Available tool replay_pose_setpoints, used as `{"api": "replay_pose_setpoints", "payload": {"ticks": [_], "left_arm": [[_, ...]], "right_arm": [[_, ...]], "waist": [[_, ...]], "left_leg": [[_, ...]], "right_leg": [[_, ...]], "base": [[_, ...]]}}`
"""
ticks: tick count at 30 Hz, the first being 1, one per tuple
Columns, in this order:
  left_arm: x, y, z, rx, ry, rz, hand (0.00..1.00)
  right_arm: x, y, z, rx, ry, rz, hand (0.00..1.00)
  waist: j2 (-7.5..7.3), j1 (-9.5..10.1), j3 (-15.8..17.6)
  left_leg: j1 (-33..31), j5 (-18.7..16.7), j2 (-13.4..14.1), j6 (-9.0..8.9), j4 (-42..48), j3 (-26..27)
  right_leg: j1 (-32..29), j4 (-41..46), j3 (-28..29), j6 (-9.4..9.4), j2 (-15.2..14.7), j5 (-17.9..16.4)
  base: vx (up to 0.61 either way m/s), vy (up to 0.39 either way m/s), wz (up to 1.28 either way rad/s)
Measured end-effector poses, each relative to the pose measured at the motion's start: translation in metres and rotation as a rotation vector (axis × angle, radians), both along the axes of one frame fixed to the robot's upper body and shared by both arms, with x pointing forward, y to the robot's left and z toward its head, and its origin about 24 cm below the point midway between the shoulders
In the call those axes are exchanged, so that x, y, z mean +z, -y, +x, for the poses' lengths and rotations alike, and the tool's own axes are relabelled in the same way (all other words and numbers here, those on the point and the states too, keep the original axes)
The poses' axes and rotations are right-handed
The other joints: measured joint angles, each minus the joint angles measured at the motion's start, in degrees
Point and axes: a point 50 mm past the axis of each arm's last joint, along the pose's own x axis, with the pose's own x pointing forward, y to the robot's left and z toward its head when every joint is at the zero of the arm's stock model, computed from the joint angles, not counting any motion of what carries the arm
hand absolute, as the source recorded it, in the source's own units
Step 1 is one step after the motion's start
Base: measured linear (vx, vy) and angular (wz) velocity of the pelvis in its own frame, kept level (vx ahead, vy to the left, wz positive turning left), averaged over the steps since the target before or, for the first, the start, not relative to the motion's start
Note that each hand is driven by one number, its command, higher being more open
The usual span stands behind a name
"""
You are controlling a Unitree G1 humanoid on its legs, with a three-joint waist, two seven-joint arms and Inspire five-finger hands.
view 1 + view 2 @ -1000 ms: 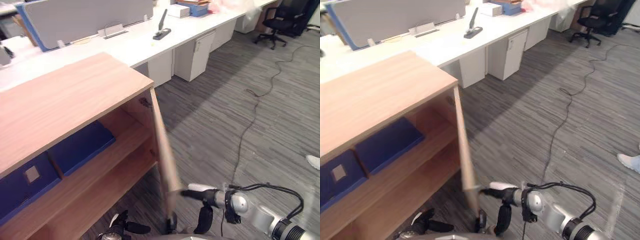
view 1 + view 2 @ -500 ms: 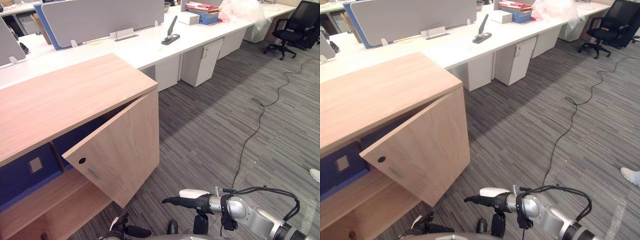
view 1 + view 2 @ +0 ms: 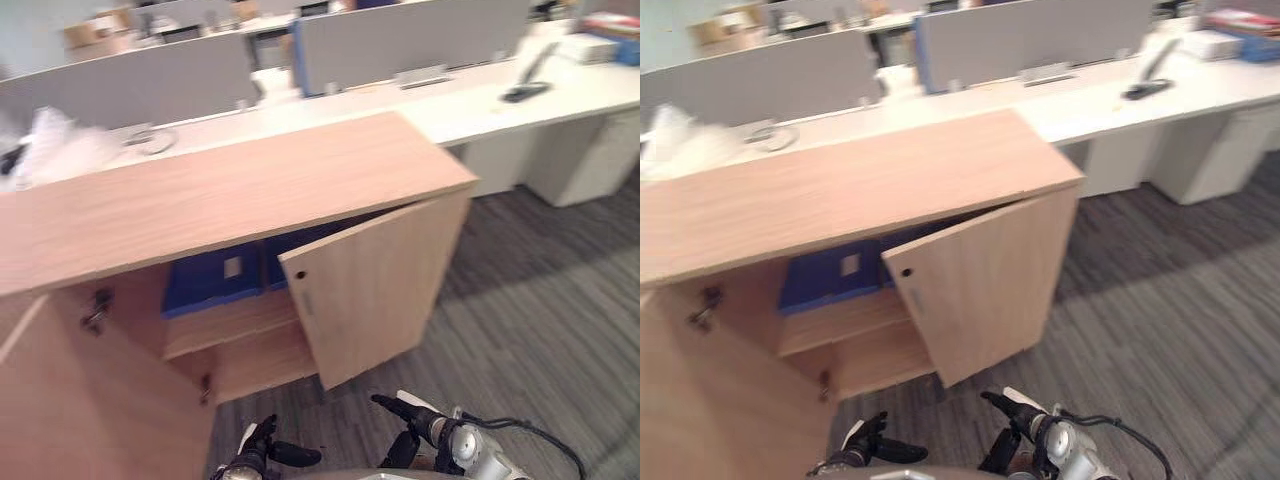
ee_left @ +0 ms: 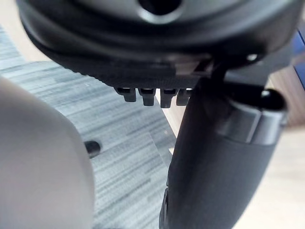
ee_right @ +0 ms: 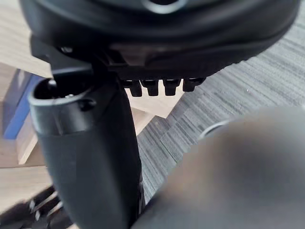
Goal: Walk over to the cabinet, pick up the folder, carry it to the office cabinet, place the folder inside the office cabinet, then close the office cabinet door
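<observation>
Office cabinet (image 3: 250,190) spans the middle of the head view, wood top. The right door (image 3: 380,280) hangs half open at frame centre, with its free edge angled out toward the bottom of the frame. The left door (image 3: 70,410) is swung wide at lower left.

The blue folder (image 3: 205,285) lies on the upper shelf (image 3: 240,320) inside, centre-left, with a white label on its face. A second blue folder (image 3: 300,245) sits just beside it, partly behind the right door. Which of the two is the task's folder cannot be told.

The left hand (image 3: 262,455) is at bottom centre-left with relaxed fingers and is empty. The right hand (image 3: 412,418) is at bottom centre-right with its fingers out straight toward the door's lower corner. It is empty too, near the door but apart from it. The placing step looks done and closing looks like the step in hand.

Risks, as a judgement:
- **Right door left ajar:** no hand is on it, so it may stop short of shut. It likely needs a flat push on the outer face.
- **Push too low:** the right hand sits low, near the bottom corner. Pushing there could slip off under the edge or jam fingers between the door and the floor (image 3: 560,330).
- **Folder in the way:** if a folder's front edge overhangs the shelf, the door would hit it. Overhang is not clear from here.
- **Left door forgotten:** it is wide open, and the task may count the cabinet as closed only with both doors shut.
- **Body too close:** it could block the door's swing.
</observation>
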Motion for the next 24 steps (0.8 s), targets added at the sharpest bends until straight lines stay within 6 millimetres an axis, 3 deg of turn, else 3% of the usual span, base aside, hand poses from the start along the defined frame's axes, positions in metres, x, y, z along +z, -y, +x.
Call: {"api": "replay_pose_setpoints", "payload": {"ticks": [1, 2, 3, 6, 12, 17, 18, 19, 20, 22, 23, 24], "left_arm": [[0.001, -0.008, 0.003, 0.001, 0.007, 0.022, 1.00], [0.002, -0.010, 0.004, 0.015, 0.011, 0.025, 1.00], [0.002, -0.011, 0.005, 0.034, 0.013, 0.026, 1.00], [0.001, -0.010, 0.000, 0.086, 0.006, 0.005, 1.00], [0.000, -0.016, -0.006, 0.242, 0.019, -0.031, 1.00], [-0.001, -0.019, -0.011, 0.380, 0.027, -0.073, 1.00], [0.000, -0.021, -0.011, 0.411, 0.031, -0.080, 1.00], [0.001, -0.027, -0.009, 0.427, 0.042, -0.074, 1.00], [0.002, -0.029, -0.006, 0.451, 0.054, -0.078, 1.00], [0.003, -0.032, -0.004, 0.465, 0.066, -0.078, 1.00], [0.003, -0.032, -0.004, 0.465, 0.067, -0.078, 1.00], [0.003, -0.030, -0.003, 0.462, 0.068, -0.082, 1.00]], "right_arm": [[-0.007, 0.006, -0.003, -0.134, -0.030, -0.003, 1.00], [-0.010, 0.012, -0.007, -0.206, -0.050, -0.009, 1.00], [-0.015, 0.025, -0.013, -0.358, -0.088, -0.027, 1.00], [-0.023, 0.038, -0.036, -0.623, -0.149, -0.019, 1.00], [-0.032, 0.040, -0.072, -0.891, -0.197, 0.007, 1.00], [-0.034, 0.038, -0.088, -0.980, -0.208, 0.017, 1.00], [-0.034, 0.037, -0.089, -0.991, -0.204, 0.025, 1.00], [-0.035, 0.036, -0.090, -1.008, -0.204, 0.032, 1.00], [-0.035, 0.036, -0.091, -1.028, -0.205, 0.040, 1.00], [-0.035, 0.037, -0.091, -1.051, -0.204, 0.047, 1.00], [-0.034, 0.038, -0.091, -1.054, -0.203, 0.046, 1.00], [-0.034, 0.041, -0.089, -1.053, -0.196, 0.042, 1.00]], "waist": [[-1.34, -0.03, 0.63], [-1.58, 0.37, 1.13], [-0.87, 0.69, 1.25], [-0.76, 1.01, 1.14], [-1.53, 2.40, 1.42], [-2.08, 3.47, 1.77], [-2.54, 3.38, 1.82], [-3.07, 3.13, 2.30], [-3.12, 3.08, 3.07], [-3.00, 3.16, 3.82], [-2.80, 3.13, 3.98], [-1.78, 3.25, 4.31]], "left_leg": [[-1.03, 0.98, -1.25, -1.01, -0.01, -3.40], [-1.34, 1.41, -1.63, -1.65, -0.13, -4.89], [-2.30, 2.11, -1.17, -2.18, -0.19, -7.53], [-1.96, 2.54, 0.22, -3.25, -0.44, -12.19], [-1.81, 1.86, 0.64, -4.81, 1.97, -18.44], [-3.46, 2.73, 0.66, -5.72, 2.69, -23.47], [-4.74, 3.62, 0.94, -4.88, 2.77, -21.19], [-6.18, 3.43, 1.47, -3.62, 4.95, -14.26], [-9.04, 1.32, 3.64, -2.30, 11.25, -1.17], [-11.09, -3.08, 7.48, 1.00, 20.20, 16.03], [-11.00, -4.14, 8.23, 1.85, 21.86, 19.84], [-11.17, -4.95, 7.80, 3.97, 22.82, 23.81]], "right_leg": [[2.25, -3.72, 7.78, 3.36, 1.04, -1.87], [3.39, -4.58, 7.74, 5.48, 0.98, -2.34], [3.99, -4.35, 4.44, 4.96, 1.00, -2.59], [8.15, -5.89, -1.64, 4.09, 1.42, -3.63], [16.10, -10.70, -10.33, 3.27, 2.93, -4.05], [19.87, -13.04, -17.91, 2.42, 4.24, -4.15], [20.13, -13.47, -20.50, 2.02, 3.86, -3.93], [20.45, -13.61, -22.81, 1.78, 3.37, -3.75], [21.03, -13.59, -25.32, 1.70, 3.12, -3.67], [22.22, -12.86, -29.03, 1.70, 1.88, -3.66], [22.60, -12.36, -29.80, 1.80, 1.43, -3.70], [23.14, -11.39, -30.71, 2.65, 1.14, -4.21]], "base": [[0.10, -0.090, 1.54], [0.10, -0.114, 1.45], [0.08, -0.105, 0.97], [0.08, -0.109, 0.95], [0.03, -0.096, 0.69], [-0.05, -0.090, 0.78], [-0.05, -0.024, 0.90], [-0.04, -0.017, 1.18], [-0.01, 0.008, 1.07], [0.06, 0.084, 0.92], [0.10, 0.157, 0.80], [0.08, 0.137, 0.58]]}}
